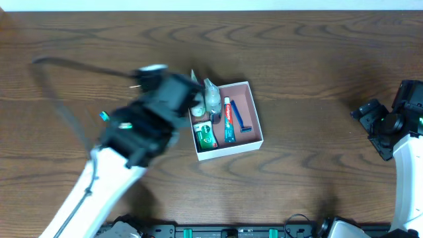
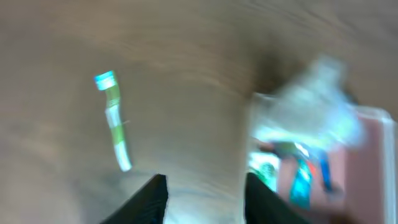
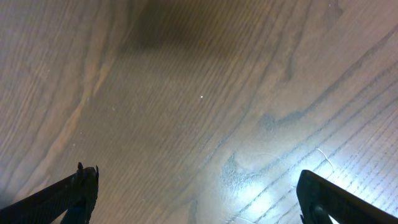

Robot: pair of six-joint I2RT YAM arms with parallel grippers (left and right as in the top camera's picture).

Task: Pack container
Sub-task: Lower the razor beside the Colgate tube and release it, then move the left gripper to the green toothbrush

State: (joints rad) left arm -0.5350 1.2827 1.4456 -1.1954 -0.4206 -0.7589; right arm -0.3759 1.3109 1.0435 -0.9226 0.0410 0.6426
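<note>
**A:** How did the arms stand, starting from the near edge?

**B:** The left arm (image 1: 106, 173) rose from the near left corner of the surface (image 1: 317, 59) and leaned in toward the middle. Its dark wrist hung over the container's left wall. The right arm (image 1: 404, 158) stood by the right edge, folded back, well apart from everything else.

**A:** And the pincers?

**B:** The left pincer (image 2: 205, 186) had its jaws part way apart with nothing between them, though its wrist view was badly smeared. The right pincer (image 3: 199, 196) was spread wide over bare wood and held nothing.

**A:** What room was there to move?

**B:** There was bare wood on the right between the container and the right arm, and across the whole far strip. On the left, a green and white toothbrush (image 2: 114, 121) lay on the surface, mostly under the left arm in the overhead view.

**A:** Where was the container, and how did it look?

**B:** The container (image 1: 231, 150) sat about mid-surface, turned a little off square to the edges. It was shallow, with thin white walls and a pinkish-brown floor. Near its left wall lay a green packet (image 1: 205, 137). A toothpaste tube (image 1: 228, 121) lay lengthwise in the middle, with a blue razor (image 1: 242, 123) just beside it on the right. A clear bag (image 1: 211, 97) stood at the far left corner, and I couldn't tell if it was wholly inside.
</note>
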